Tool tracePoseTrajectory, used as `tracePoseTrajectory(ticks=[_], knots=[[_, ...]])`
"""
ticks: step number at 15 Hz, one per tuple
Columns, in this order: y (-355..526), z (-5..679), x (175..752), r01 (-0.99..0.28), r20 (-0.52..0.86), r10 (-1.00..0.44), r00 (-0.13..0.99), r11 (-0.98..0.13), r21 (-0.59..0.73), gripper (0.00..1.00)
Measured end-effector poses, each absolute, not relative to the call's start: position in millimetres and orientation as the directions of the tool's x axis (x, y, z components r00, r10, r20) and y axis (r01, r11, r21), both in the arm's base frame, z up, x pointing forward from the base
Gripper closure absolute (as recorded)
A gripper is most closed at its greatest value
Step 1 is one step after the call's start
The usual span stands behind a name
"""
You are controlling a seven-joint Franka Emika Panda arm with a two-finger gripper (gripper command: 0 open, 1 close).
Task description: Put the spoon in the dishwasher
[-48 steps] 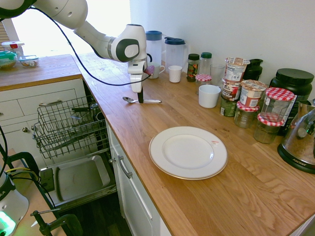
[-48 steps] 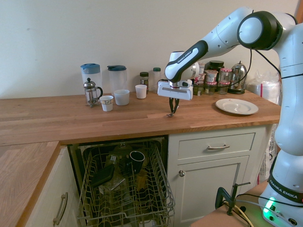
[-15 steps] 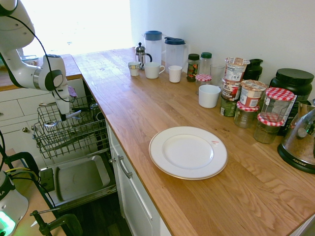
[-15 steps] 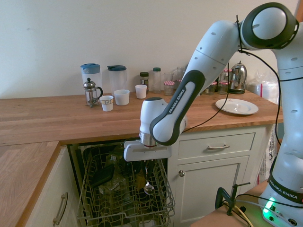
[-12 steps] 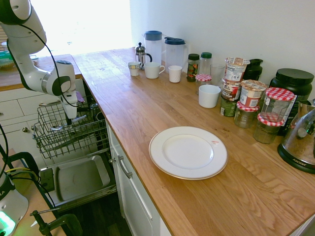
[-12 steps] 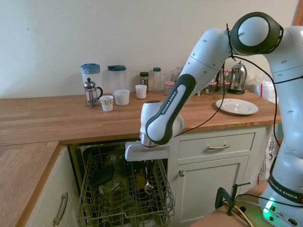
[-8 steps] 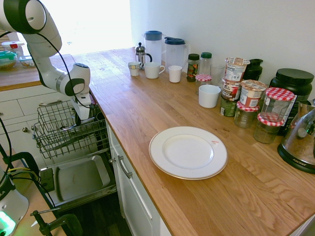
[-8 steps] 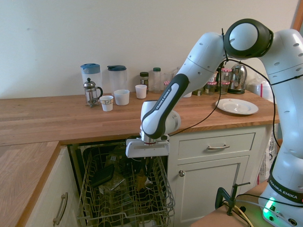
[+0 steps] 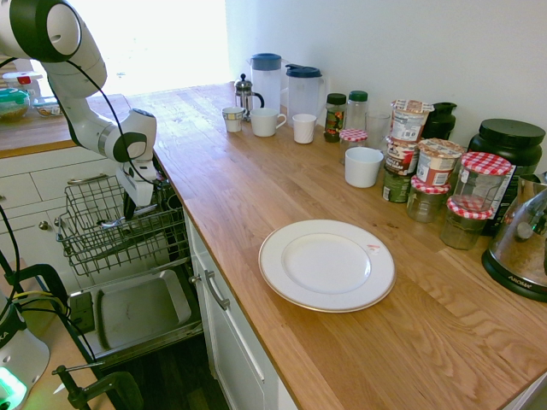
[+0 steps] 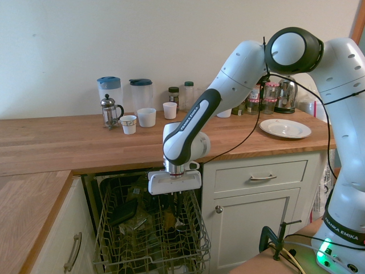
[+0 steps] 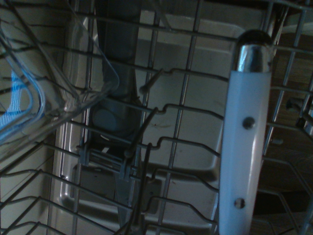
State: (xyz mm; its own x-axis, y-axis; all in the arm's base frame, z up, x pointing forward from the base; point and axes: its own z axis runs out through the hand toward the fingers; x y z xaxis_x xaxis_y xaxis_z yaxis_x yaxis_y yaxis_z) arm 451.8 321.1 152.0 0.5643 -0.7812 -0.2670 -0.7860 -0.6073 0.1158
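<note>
My jaws are down among the wires of the dishwasher rack (image 10: 149,237), and neither exterior view shows how they stand; my own white hand block (image 10: 174,182) covers them from the second exterior view. The spoon I cannot pick out in any view. In the wrist view a white riveted handle with a shiny cap (image 11: 243,147) runs off the bottom edge, so what it belongs to stays unknown. A clear plastic container (image 11: 44,93) is cut off there too. The dark items lying in the rack (image 10: 128,214) are too shadowed to name. At the counter's near right, the kettle (image 9: 523,243) is cropped.
</note>
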Motion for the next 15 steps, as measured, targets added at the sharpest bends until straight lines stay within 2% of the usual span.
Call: tracePoseTrajectory(ticks=[15], knots=[[330,141,432,-0.781,-0.256,-0.777,0.576,-0.615,0.108,0.0]])
